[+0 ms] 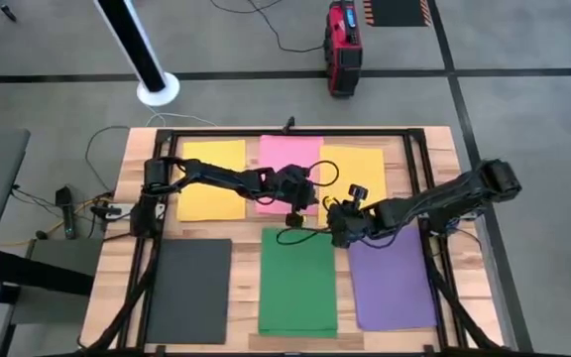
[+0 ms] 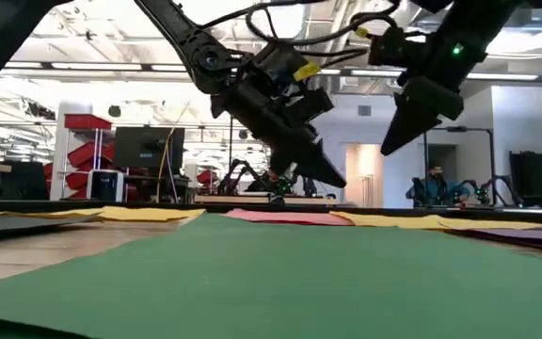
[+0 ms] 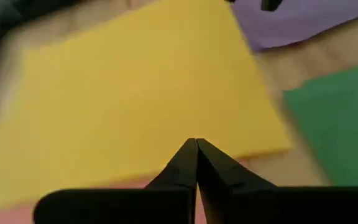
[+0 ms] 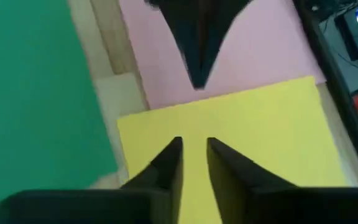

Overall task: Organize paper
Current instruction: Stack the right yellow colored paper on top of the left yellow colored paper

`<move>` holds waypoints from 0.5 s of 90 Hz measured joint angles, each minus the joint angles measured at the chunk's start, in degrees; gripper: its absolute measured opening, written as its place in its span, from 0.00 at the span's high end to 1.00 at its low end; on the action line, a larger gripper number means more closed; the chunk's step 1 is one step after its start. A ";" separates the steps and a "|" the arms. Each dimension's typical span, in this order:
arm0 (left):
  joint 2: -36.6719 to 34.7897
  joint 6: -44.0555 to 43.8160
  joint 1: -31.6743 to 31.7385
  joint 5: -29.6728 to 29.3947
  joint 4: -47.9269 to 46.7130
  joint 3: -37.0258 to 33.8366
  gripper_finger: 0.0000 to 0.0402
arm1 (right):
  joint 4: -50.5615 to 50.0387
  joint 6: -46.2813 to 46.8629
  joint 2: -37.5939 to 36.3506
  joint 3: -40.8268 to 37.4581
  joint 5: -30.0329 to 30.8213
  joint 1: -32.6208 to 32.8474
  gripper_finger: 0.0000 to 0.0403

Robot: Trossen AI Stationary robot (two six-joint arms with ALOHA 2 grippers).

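Six sheets of paper lie flat on the wooden table: yellow (image 1: 211, 178), pink (image 1: 290, 169) and a second yellow (image 1: 363, 178) along the far side, black (image 1: 188, 290), green (image 1: 297, 280) and purple (image 1: 393, 278) along the near side. My left gripper (image 3: 196, 144) is shut and hovers over the seam between the pink sheet and the right yellow sheet (image 3: 135, 93). My right gripper (image 4: 194, 144) stands open by a narrow gap above that yellow sheet's near left corner (image 4: 229, 143). In the low view both grippers (image 2: 335, 181) (image 2: 389, 146) hang clear above the paper.
A black metal frame (image 1: 419, 188) runs around the table top, and cables (image 1: 300, 236) trail over the green sheet's far edge. A red device (image 1: 343, 45) and a white pole base (image 1: 157, 89) stand on the floor beyond the table. A person (image 2: 433, 184) sits far off.
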 joint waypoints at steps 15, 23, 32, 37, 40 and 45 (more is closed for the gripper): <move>-3.97 -8.87 0.98 8.07 11.82 -6.82 1.00 | -0.77 0.04 4.12 0.00 0.02 1.71 0.67; -5.98 -13.15 0.81 9.49 19.08 -10.88 1.00 | -0.24 0.02 7.58 0.02 0.18 2.54 0.65; -8.13 -17.87 0.63 11.43 28.40 -15.81 1.00 | -0.10 0.04 12.18 0.00 0.67 3.25 0.65; -9.59 -20.24 0.65 12.40 33.23 -18.50 1.00 | -0.05 0.33 14.45 0.00 1.74 3.77 0.66; -10.31 -21.60 0.65 12.87 35.92 -20.11 1.00 | -0.01 0.47 15.66 0.00 1.98 4.10 0.66; -11.38 -23.27 0.65 13.18 39.28 -22.49 1.00 | -0.05 0.72 17.50 0.00 2.01 4.46 0.67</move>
